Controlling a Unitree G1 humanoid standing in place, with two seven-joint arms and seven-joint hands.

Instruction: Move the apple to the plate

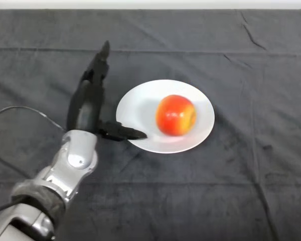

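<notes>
Now left hand fingers straight, close together, holding nothing, thumb over plate rim; one apple on one plate.

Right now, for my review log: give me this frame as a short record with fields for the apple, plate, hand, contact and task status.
apple: red and yellow apple, resting on the plate, right of its centre
plate: white plate on the dark cloth
hand: left hand open, fingers straight, beside the plate's left edge
thumb: reaches over the plate's lower-left rim
contact: hand apart from the apple
task status: apple lies on the plate
</notes>
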